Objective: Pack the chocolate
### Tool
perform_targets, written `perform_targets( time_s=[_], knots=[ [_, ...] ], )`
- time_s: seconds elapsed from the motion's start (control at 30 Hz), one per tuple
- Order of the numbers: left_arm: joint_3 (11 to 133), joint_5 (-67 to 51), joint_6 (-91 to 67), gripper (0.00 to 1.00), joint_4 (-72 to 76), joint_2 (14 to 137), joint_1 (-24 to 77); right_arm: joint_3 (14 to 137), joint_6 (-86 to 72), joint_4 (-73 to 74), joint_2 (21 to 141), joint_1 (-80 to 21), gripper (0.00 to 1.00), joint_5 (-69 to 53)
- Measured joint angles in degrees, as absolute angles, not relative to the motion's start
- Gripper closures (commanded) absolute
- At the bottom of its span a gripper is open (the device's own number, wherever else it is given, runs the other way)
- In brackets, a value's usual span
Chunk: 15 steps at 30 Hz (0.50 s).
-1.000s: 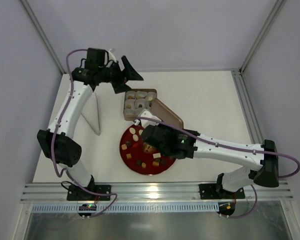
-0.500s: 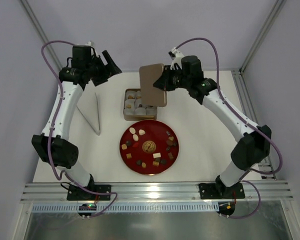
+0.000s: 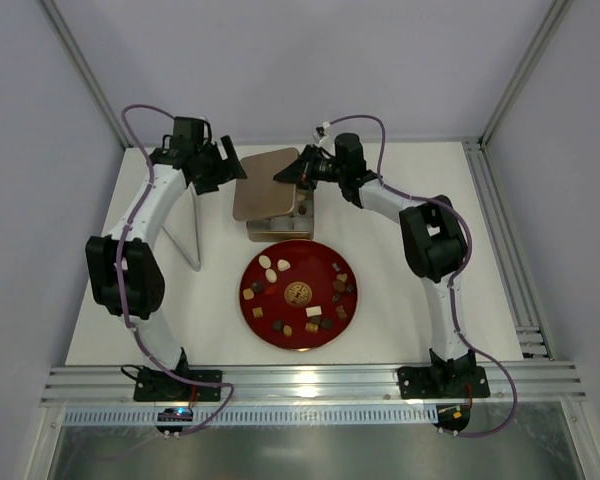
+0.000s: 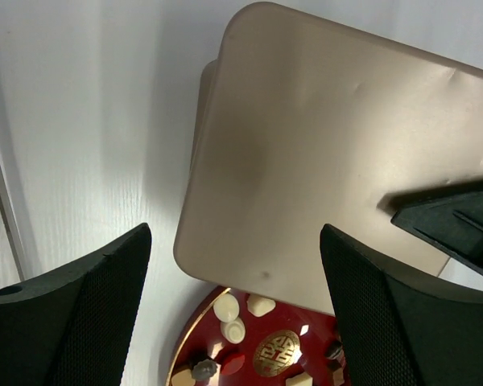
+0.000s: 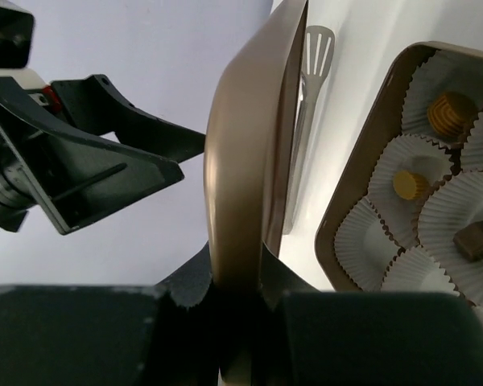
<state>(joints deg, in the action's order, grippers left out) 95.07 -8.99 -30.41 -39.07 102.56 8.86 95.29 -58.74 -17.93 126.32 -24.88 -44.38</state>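
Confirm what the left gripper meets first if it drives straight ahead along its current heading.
Most likely the gold tin lid, clamped at its edge by the right gripper. In the left wrist view it fills the space ahead of the left gripper's open fingers. How far off it is can't be judged.

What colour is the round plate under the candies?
The round plate is dark red, best in the top view.

Top camera looks down on table (image 3: pixel 410 280), wrist cameras close, all sharing gold lid (image 3: pixel 267 183).

Brown chocolate (image 5: pixel 475 239), red plate (image 3: pixel 311 266), tan lid (image 4: pixel 322 161)
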Motion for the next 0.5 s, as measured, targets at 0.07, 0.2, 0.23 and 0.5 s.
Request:
perform_targets(
  time_s=[0.07, 0.2, 0.23, 0.5],
  knots=[
    [95.1, -9.0, -30.0, 0.17, -38.5, 103.6, 8.8, 95.3, -61.5, -20.7, 127.9, -24.2, 0.96, -45.4],
    [95.1, -9.0, -29.5, 0.18, -37.9, 106.1, 8.8, 95.3, -65.0, -23.6, 128.7, -22.7, 0.96, -46.9],
    [95.1, -9.0, -29.4, 0.18, -37.9, 106.6, 8.8, 95.4, -65.5, -24.4, 128.7, -22.4, 0.96, -47.3],
    [94.6, -9.1, -29.3, 0.17, -36.8, 108.7, 8.8, 95.9, -68.2, -27.5, 130.1, -20.9, 0.96, -49.8]
  ],
)
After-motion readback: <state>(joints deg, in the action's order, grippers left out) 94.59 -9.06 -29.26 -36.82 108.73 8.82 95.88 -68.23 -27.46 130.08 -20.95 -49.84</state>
